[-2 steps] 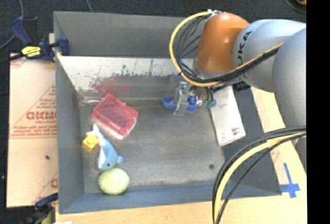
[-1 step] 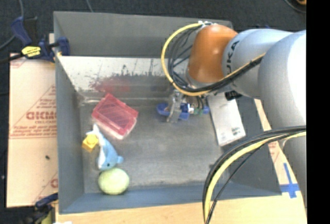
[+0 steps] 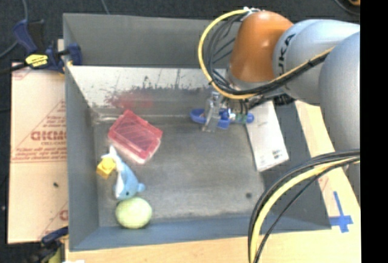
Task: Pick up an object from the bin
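My gripper [image 3: 211,116] reaches down at the back of the bin, right of the middle, close to the rear wall. A small blue plastic thing [image 3: 197,115] sticks out on both sides of the fingertips, with a green bit at its right end. The fingers look shut on it. Whether it rests on the bin floor or hangs just above it I cannot make out.
A pink box [image 3: 134,136] lies at the left of the bin. In front of it are a small yellow block [image 3: 106,166], a blue and white dolphin toy [image 3: 126,180] and a pale green ball [image 3: 133,212] in the front left corner.
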Controlling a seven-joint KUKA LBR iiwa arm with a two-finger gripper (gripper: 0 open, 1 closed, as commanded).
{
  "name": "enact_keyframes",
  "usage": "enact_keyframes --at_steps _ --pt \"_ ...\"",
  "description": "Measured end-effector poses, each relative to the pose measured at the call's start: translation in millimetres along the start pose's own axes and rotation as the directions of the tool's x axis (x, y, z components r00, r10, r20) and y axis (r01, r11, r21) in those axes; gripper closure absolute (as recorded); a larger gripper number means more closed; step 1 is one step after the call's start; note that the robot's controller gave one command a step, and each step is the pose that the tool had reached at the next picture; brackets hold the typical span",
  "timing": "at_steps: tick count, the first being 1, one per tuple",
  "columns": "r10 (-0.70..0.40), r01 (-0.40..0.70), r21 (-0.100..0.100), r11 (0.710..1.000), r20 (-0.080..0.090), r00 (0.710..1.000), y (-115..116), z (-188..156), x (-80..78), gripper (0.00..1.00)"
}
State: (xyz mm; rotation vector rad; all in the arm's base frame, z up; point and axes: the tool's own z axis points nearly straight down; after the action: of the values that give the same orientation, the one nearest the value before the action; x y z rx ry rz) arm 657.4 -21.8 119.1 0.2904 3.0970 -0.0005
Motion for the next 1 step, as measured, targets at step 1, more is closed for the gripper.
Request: enact_keyframes --at_steps 1 --pt "-0.076 0.076 0.001 0.997 -0.010 0.997 11.8 48.8 9.0 1.00"
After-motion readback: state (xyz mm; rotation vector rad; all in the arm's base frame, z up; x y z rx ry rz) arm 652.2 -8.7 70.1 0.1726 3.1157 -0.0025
